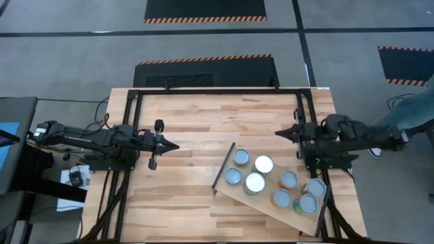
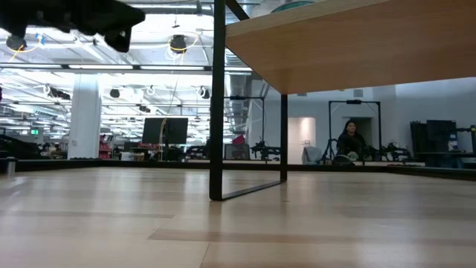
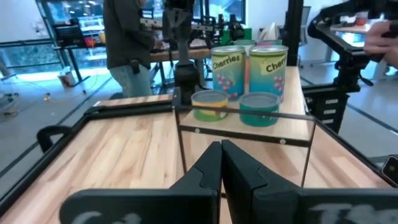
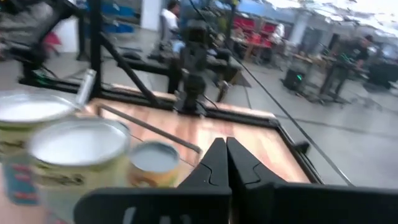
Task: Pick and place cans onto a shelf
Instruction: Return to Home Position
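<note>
High view: the cans [image 1: 255,183] on the shelf [image 1: 261,205] show their tops only; labels not legible.

Low view: the shelf shows its underside only, cropped at top and right; cans on it almost wholly hidden.

Right wrist view: can labels cannot be read.

Left wrist view: front cans on the shelf hide the lower parts of those behind. The person [image 3: 127,43] beyond the shelf is cropped above the shoulders.

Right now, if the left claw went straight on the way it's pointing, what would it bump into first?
Probably the shelf: its dark front edge lies straight ahead of the shut left claw, with the cans just behind it. Height is hard to judge, so it might pass under.
</note>
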Tool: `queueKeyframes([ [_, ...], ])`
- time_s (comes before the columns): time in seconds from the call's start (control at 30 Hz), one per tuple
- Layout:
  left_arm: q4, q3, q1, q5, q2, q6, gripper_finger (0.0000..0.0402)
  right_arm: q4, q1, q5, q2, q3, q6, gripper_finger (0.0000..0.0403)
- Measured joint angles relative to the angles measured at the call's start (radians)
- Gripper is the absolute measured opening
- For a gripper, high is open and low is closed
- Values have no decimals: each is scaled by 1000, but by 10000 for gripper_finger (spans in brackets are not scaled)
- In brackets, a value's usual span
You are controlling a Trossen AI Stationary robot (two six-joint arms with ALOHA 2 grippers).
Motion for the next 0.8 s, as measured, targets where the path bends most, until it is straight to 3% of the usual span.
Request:
queueKeyframes([
  [0.1, -5, -44, 6, 0, -67, -3, 0, -5, -64, -19, -3, -9, 10, 2],
  [0.33, -67, -115, 64, 61, -223, -14, 0, -6, -184, -171, -48, -13, 21, 1],
  [0.47, -113, -134, 123, 84, -311, -8, 0, 91, -228, -217, -86, -75, 30, 1],
  [0.8, -269, -136, 176, 65, -552, -24, 0, 175, -274, -192, -247, -249, 92, 1],
])
